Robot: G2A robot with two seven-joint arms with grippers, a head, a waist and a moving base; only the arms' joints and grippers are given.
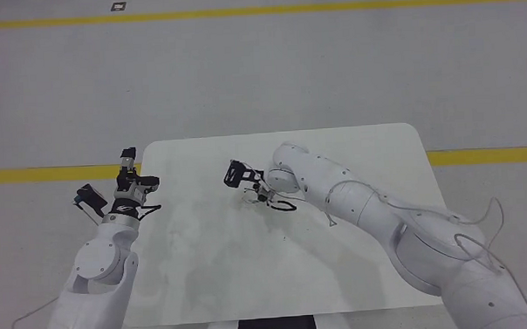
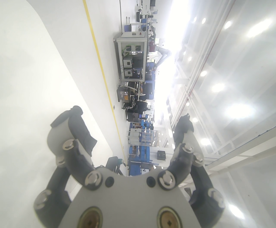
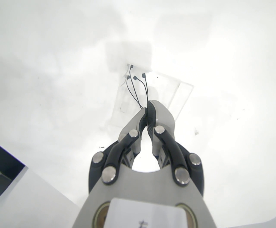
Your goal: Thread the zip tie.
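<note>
Zip ties, thin and black, are pinched in the right gripper over a clear tray. I see the left gripper spread wide at the table edge.

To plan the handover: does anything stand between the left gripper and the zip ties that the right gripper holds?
Nothing visible does. Only bare table lies between the open left gripper, at the table's left edge, and the zip ties pinched in the right gripper.

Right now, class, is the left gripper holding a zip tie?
No, the left gripper is open and empty; the zip ties are pinched in the right gripper.
</note>
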